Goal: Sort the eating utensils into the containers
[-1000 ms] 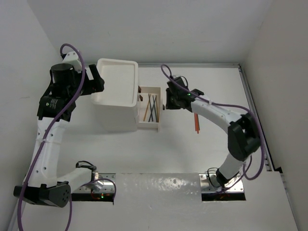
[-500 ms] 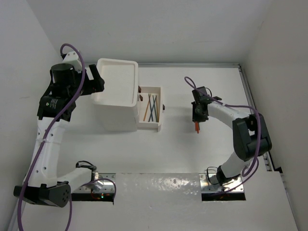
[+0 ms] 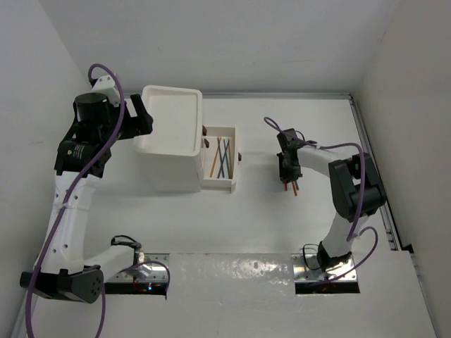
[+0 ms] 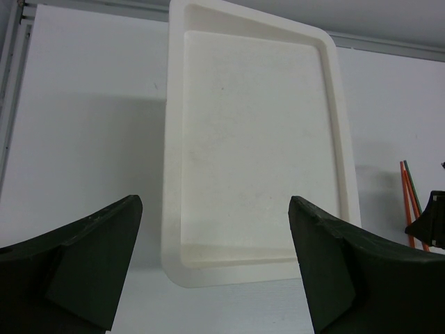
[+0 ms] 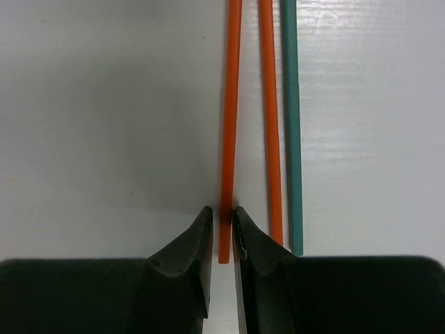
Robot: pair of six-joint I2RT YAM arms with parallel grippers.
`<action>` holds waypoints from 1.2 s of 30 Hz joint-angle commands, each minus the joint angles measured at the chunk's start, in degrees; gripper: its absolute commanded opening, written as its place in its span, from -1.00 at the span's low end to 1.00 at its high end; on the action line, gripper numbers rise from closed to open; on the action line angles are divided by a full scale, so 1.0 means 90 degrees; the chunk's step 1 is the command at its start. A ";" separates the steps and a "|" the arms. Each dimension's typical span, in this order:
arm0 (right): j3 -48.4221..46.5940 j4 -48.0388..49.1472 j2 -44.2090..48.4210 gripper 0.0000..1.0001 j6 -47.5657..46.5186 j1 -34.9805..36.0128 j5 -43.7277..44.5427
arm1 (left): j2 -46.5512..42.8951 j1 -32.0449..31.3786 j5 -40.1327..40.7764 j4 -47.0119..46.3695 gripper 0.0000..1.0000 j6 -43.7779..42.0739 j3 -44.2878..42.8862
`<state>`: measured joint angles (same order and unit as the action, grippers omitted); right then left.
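Thin orange stick [image 5: 229,125], flat on the table [image 5: 104,104] near a teal stick [image 5: 291,125], pinched at its end by the right gripper [image 5: 220,229]; left gripper [image 4: 215,209] wide open, empty.

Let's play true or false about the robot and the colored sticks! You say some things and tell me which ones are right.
1. The right end effector pinches the end of an orange stick. True.
2. The teal stick lies between the two orange ones. False: it lies on the outside, beside the second orange stick.
3. The pulled-out drawer has nothing in it. False: several sticks lie inside.
4. The left end effector is open, holds nothing and hangs above the white tray top. True.
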<state>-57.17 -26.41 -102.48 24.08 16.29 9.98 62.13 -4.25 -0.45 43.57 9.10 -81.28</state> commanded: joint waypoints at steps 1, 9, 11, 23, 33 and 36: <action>-0.0240 0.0152 -0.0166 -0.67 -0.0087 -0.0023 -0.0053 | -0.0106 -0.0084 0.0020 -0.0066 0.69 -0.0015 -0.0090; -0.0396 0.0210 -0.0392 -1.00 0.0000 -0.0014 -0.0395 | -0.0058 -0.0075 0.0020 -0.0086 0.69 -0.0015 -0.0120; -0.0551 0.0220 -0.0100 -1.00 0.0195 0.0035 -0.0590 | -0.0057 -0.0084 0.0020 -0.0085 0.69 -0.0015 -0.0130; -0.2379 0.0364 0.0361 -1.00 0.1601 0.1578 -0.1089 | -0.0038 -0.0084 0.0020 -0.0105 0.69 0.0004 -0.0149; -0.2945 0.0894 -0.0859 -0.74 0.2384 0.2144 -0.1529 | -0.0126 -0.0084 0.0020 -0.0095 0.69 0.0014 -0.0022; -0.2945 0.0836 -0.0899 -0.47 0.2325 0.2164 -0.1451 | -0.0135 -0.0084 0.0020 -0.0105 0.69 0.0014 -0.0003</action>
<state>-81.23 -20.01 -111.79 43.90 35.18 -2.57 62.13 -4.25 -0.45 43.59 9.13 -81.28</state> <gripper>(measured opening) 0.243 0.846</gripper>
